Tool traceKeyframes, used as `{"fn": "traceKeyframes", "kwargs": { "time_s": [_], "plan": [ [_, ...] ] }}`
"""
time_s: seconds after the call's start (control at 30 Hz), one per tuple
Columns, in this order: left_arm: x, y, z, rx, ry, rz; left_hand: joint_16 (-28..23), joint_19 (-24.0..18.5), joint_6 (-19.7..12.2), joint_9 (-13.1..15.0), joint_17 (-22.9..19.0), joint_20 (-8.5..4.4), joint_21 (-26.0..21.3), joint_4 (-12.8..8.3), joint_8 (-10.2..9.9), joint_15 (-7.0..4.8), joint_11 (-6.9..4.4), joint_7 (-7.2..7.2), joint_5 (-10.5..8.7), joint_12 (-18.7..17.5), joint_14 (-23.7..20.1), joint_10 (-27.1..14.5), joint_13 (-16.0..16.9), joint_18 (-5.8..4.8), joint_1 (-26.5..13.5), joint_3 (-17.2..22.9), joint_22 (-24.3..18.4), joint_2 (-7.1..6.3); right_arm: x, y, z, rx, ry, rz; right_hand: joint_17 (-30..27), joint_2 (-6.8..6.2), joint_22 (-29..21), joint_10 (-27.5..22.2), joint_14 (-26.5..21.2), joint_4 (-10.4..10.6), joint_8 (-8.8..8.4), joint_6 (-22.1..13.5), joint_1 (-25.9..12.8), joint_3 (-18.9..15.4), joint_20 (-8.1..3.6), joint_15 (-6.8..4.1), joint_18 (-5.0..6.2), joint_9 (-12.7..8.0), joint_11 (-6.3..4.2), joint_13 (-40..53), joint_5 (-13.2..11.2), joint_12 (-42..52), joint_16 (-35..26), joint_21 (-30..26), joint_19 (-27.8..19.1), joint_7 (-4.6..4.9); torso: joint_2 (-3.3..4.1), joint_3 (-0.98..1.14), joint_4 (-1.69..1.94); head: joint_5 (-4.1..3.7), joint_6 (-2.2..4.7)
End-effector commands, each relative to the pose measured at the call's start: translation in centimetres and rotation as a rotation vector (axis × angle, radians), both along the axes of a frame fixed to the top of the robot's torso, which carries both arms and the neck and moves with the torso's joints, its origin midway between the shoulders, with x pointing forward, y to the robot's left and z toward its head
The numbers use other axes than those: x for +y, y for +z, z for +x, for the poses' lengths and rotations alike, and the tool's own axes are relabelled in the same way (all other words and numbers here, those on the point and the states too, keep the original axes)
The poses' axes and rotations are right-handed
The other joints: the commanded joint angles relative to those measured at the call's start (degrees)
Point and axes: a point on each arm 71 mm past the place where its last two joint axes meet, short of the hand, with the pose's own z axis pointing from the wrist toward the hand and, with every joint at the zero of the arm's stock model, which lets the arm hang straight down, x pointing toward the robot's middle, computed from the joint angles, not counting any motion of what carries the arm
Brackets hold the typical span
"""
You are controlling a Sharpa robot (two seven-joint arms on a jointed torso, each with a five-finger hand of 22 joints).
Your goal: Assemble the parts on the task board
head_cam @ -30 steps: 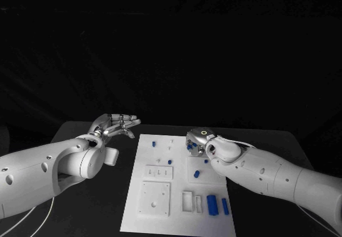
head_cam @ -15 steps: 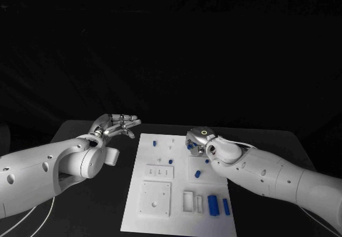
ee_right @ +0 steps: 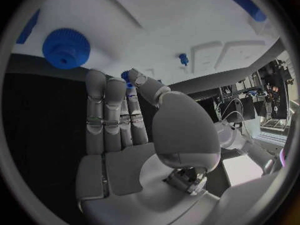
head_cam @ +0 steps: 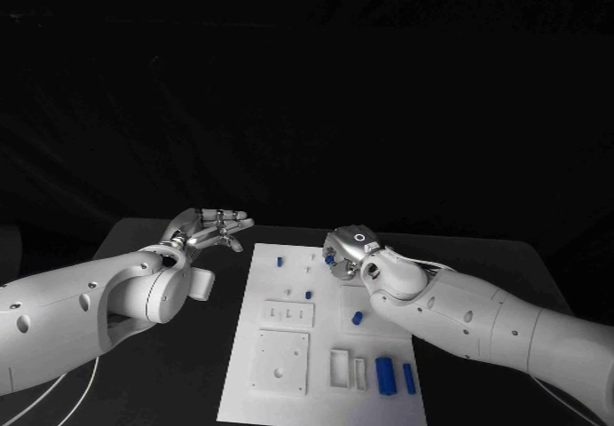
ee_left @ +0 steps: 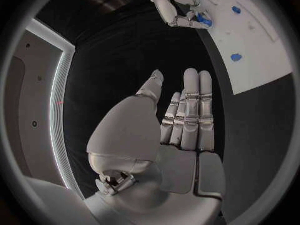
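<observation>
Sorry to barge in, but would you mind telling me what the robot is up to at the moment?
It is assembling small blue parts on the white task board. The right hand is over the board's far end, pinching a blue part at its fingertips. The left hand hovers open over the black table just left of the board, holding nothing. Other blue parts lie on the board.

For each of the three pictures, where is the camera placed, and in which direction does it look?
Head view: on the robot's head, looking down at the black table and white task board; both white arms enter, left hand and right hand.
Left wrist view: behind the left hand, facing along its fingers over the table toward the board.
Right wrist view: behind the right hand, facing the board and a blue gear.
Shared: the left wrist and head views both show the right hand pinching a blue part.
</observation>
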Motion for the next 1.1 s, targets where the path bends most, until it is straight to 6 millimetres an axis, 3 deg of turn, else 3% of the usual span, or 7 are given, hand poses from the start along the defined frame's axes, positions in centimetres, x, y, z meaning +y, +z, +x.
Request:
{"fn": "traceKeyframes", "kwargs": {
  "time_s": [0.03, 0.27, 0.43, 0.6, 0.9, 1.07, 1.1],
  "plan": [
    [-0.3, 0.2, 0.0, -0.010, -0.010, 0.000, 0.38, -0.21, 0.30, 0.04, -0.08, 0.01, 0.00, 0.28, 0.21, -0.20, 0.08, -0.12, 0.12, 0.05, -0.15, -0.40, 0.06, 0.91, 0.09, -0.06, 0.05, -0.25, 0.3, 0.3, 0.2, -0.034, -0.031, 0.006, -0.07, 0.19, 0.21, 1.96, -0.06, 0.07, 0.20, 0.33, -0.04, 0.37, 0.01, -0.24, 0.97, 0.06, -1.68, 0.29, 0.32, 0.13, 0.20, -0.22, 0.53, -0.10, 0.15, -0.05, 0.14, 0.03, 0.20],
    [-0.8, 0.3, 0.0, -0.009, -0.022, -0.003, 0.56, -0.22, 0.37, 0.05, -0.07, 0.00, 0.03, 0.25, 0.22, -0.20, 0.08, -0.09, 0.11, 0.05, -0.15, -0.37, 0.06, 0.90, 0.06, -0.11, 0.10, -0.18, 1.7, 0.3, 0.6, -0.044, -0.035, 0.014, -0.53, 0.14, 2.41, 1.85, -0.13, 0.03, 0.17, 0.31, -0.02, 0.43, 0.04, -0.21, 0.97, 0.09, -1.69, 0.26, 0.33, 0.21, 0.27, -1.97, 0.97, -0.06, 0.30, -0.12, 0.28, 0.19, 0.29],
    [-1.2, 0.3, 0.0, -0.011, -0.031, -0.004, 0.70, -0.25, 0.28, 0.04, -0.05, 0.02, 0.02, 0.36, 0.20, -0.18, 0.08, -0.11, 0.10, 0.05, -0.18, -0.38, 0.06, 0.89, -0.23, -0.29, 0.12, -0.34, 2.2, 0.1, 0.9, -0.052, -0.038, 0.017, -0.72, 0.15, 4.31, 1.86, -0.09, -0.02, 0.20, 0.31, -0.07, 0.48, 0.01, -0.23, 0.95, 0.09, -1.69, 0.29, 0.35, 0.16, 0.44, -3.63, 1.62, -0.07, 0.56, -0.34, 0.79, 0.14, 0.29],
    [-1.3, 0.5, 0.0, -0.016, -0.036, -0.001, 0.73, -0.25, 0.35, 0.05, -0.06, 0.03, 0.01, 0.52, 0.22, -0.18, 0.06, -0.15, 0.10, 0.05, -0.21, -0.36, 0.06, 0.88, -0.37, -0.33, 0.13, -0.56, 2.5, 0.1, 1.1, -0.067, -0.044, 0.029, -0.77, 0.08, 4.99, 1.89, -0.07, -0.03, 0.21, 0.38, -0.08, 0.61, 0.00, -0.25, 0.98, 0.05, -1.69, 0.28, 0.48, 0.15, 0.49, -4.12, 1.85, -0.09, 0.86, -0.59, 1.04, -0.12, 0.47],
    [-1.6, 0.6, 0.1, -0.017, -0.042, 0.000, 0.94, -0.17, 0.33, 0.04, -0.11, -0.02, 0.00, 1.01, 0.21, -0.22, 0.04, -0.17, 0.09, 0.05, -0.21, -0.36, 0.06, 0.86, -0.22, -0.08, 0.16, -0.83, 2.9, 0.1, 1.3, -0.075, -0.045, 0.036, -0.90, -0.02, 6.22, 1.90, -0.06, -0.01, 0.20, 0.36, -0.08, 0.74, 0.00, -0.25, 0.97, -0.02, -1.68, 0.28, 0.47, 0.15, 0.54, -5.05, 2.13, -0.09, 1.28, -0.90, 1.42, -0.31, 0.73],
    [-1.7, 0.6, 0.1, -0.017, -0.044, 0.000, 0.94, -0.17, 0.33, 0.04, -0.11, -0.02, 0.00, 1.01, 0.21, -0.22, 0.04, -0.17, 0.09, 0.05, -0.21, -0.36, 0.06, 0.86, -0.22, -0.08, 0.16, -0.83, 2.7, -0.1, 1.5, -0.074, -0.051, 0.029, -0.90, -0.02, 6.22, 1.90, -0.06, -0.01, 0.20, 0.36, -0.08, 0.74, 0.00, -0.25, 0.97, -0.02, -1.68, 0.28, 0.47, 0.15, 0.54, -5.05, 2.13, -0.09, 1.42, -0.97, 1.40, -0.29, 0.73],
    [-1.7, 0.6, 0.1, -0.016, -0.044, 0.000, 0.94, -0.17, 0.33, 0.04, -0.11, -0.02, 0.00, 1.01, 0.21, -0.22, 0.04, -0.17, 0.09, 0.05, -0.21, -0.36, 0.06, 0.86, -0.22, -0.08, 0.16, -0.83, 2.7, -0.1, 1.5, -0.074, -0.052, 0.028, -1.06, 0.00, 8.05, 1.89, -0.11, 0.02, 0.20, 0.40, -0.10, 0.70, 0.01, -0.26, 0.93, -0.05, -1.70, 0.28, 0.47, 0.15, 0.59, -6.67, 2.64, -0.10, 1.45, -1.00, 1.42, -0.32, 0.76]
  ]
}}
